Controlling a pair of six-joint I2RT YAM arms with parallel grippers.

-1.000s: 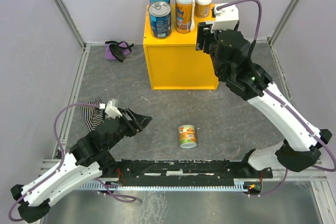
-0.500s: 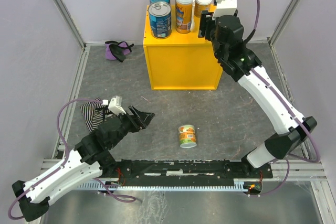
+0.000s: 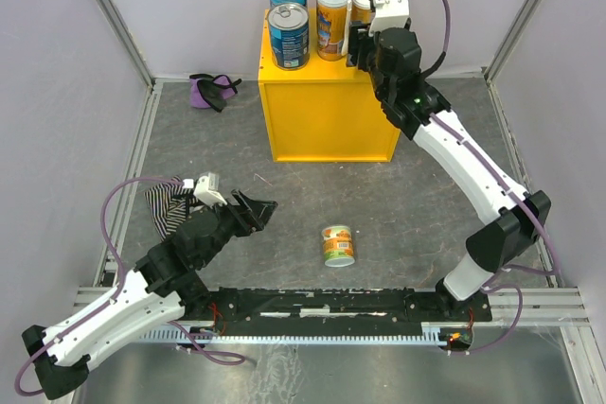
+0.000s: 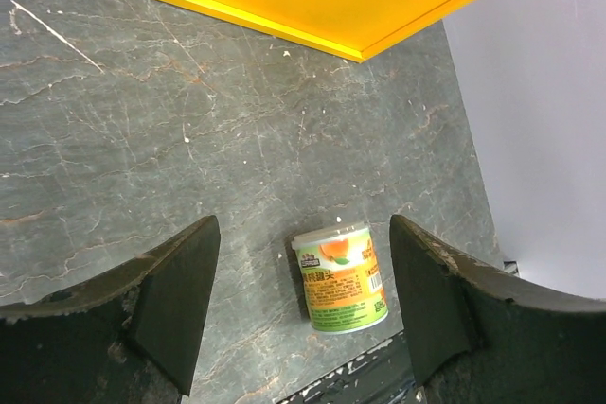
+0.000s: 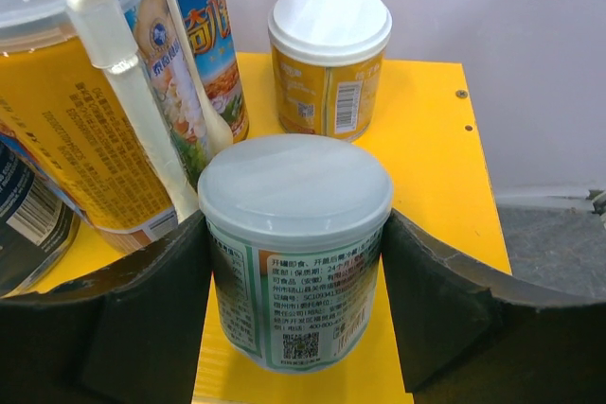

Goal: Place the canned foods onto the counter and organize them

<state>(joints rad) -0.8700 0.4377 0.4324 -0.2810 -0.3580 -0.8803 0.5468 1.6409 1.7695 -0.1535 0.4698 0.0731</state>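
The yellow counter point(image 3: 327, 115) lies under the right gripper point(image 3: 357, 44), whose jaws clasp a pale-green can point(image 5: 295, 243) upright at its top; whether the base rests there cannot be told. Left of those jaws stand two tall orange cans point(image 5: 85, 139) with white spoons point(image 5: 114, 54), and further left two blue cans point(image 3: 289, 35). Straight beyond the jaws stands a short orange can point(image 5: 329, 54). The left gripper point(image 3: 264, 212) hangs low over the table point(image 3: 189, 139), jaws spread and empty. Ahead of their gap, untouched, a lying orange can point(image 4: 341, 276) rests on its side.
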